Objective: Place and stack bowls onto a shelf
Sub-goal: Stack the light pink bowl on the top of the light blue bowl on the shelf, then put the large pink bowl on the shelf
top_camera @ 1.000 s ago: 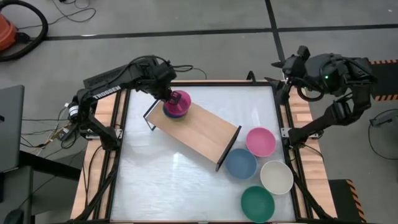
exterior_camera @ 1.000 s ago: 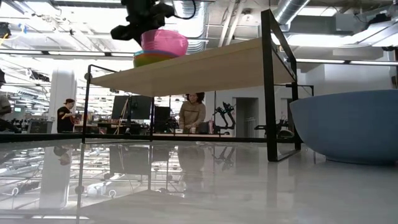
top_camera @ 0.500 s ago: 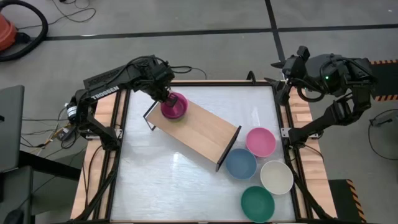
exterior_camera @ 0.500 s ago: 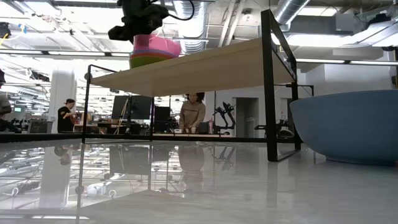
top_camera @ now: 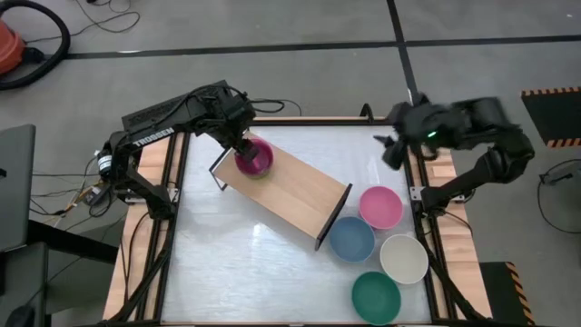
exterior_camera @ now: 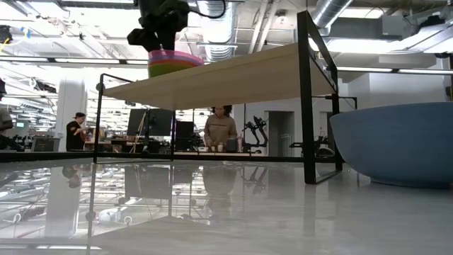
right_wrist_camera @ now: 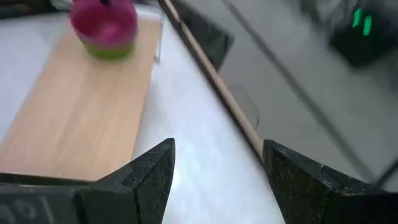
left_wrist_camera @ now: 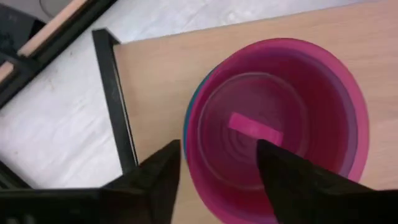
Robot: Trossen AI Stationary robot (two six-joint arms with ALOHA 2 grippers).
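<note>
On the far left end of the light-wood shelf (top_camera: 295, 189) stands a stack of small bowls (top_camera: 256, 158), a magenta bowl (left_wrist_camera: 280, 118) on top and a lime green one at the bottom (exterior_camera: 173, 69). My left gripper (left_wrist_camera: 219, 149) hangs open over the stack. One finger is outside the magenta bowl's rim and the other over its hollow. My right gripper (right_wrist_camera: 214, 171) is open above the table's far right edge, holding nothing.
Four larger bowls rest on the white tabletop by the shelf's near right end: pink (top_camera: 380, 207), grey-blue (top_camera: 351, 239), cream-white (top_camera: 404, 258) and dark green (top_camera: 376, 297). The shelf's long middle stretch (right_wrist_camera: 74, 118) is bare. People stand in the room beyond the table.
My left gripper held the magenta bowl tilted above the stack. The bowl now sits level, nested in the stack, and the gripper has opened and let go. My right arm has swung from beyond the far right corner toward the table.
</note>
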